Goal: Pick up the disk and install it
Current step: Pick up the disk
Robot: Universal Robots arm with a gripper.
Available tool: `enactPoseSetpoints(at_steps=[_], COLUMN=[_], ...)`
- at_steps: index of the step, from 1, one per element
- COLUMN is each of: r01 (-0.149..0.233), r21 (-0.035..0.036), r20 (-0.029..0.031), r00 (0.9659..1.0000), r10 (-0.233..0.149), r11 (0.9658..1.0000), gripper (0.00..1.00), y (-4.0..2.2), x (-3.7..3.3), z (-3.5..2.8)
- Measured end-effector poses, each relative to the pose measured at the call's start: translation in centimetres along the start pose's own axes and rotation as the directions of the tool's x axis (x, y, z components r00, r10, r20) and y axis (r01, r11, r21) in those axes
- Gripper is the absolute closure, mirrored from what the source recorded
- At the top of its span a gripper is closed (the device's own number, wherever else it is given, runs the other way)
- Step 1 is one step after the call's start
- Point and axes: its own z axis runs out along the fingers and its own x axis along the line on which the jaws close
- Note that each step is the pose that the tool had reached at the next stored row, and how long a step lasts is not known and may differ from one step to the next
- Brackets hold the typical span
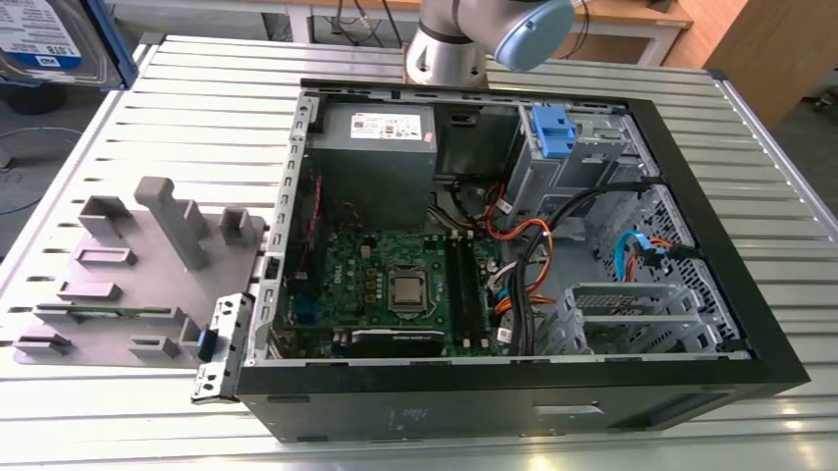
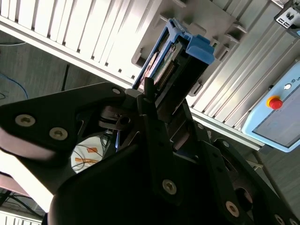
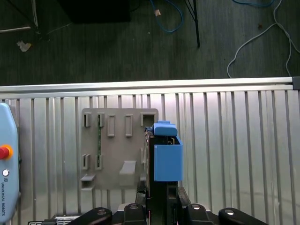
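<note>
Tool: in both wrist views the black tool [image 3: 161, 199] [image 2: 164, 117] is closed on the disk, and its fingers [image 2: 149, 101] press against the disk's flat sides.
Disk: the silver disk [image 3: 165, 157] [image 2: 180, 63] sits in its blue plastic bracket and stands edge-on out of the tool. The bracket's tab is at the end away from the fingers.
Disk in the exterior view: the disk [image 1: 46, 39] is in the exterior view's upper left corner with its white label and blue band facing the camera. It is clear of the bench and well apart from the computer case.
Holder: a grey plastic holder [image 1: 131, 285] [image 3: 115, 150] with slots and posts lies flat on the bench at the exterior view's left, just beside the case. In the first wrist view the disk lines up with the holder's edge.
Bench: the ribbed metal bench [image 1: 196, 108] [image 3: 234, 140] carries the holder and the case.
Computer case: the open black case [image 1: 524, 402] lies on its side. Inside it are a green circuit board [image 1: 392, 285], cables and a blue part at the drive bay [image 1: 550, 132].
Arm: the arm's grey column [image 1: 452, 44] rises behind the case.
Control pad: a pale blue control pad [image 2: 276, 112] [image 3: 7, 173] with a red button lies on the bench near the holder.
</note>
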Motion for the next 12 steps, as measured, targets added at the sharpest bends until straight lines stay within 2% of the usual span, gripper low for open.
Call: enactPoseSetpoints(at_steps=[12], r01=[0.0], r21=[0.0], r20=[0.0], r00=[1.0], r10=[0.0], r11=[1.0], gripper=[0.65], y=[-1.6], x=[-0.09], z=[-0.04])
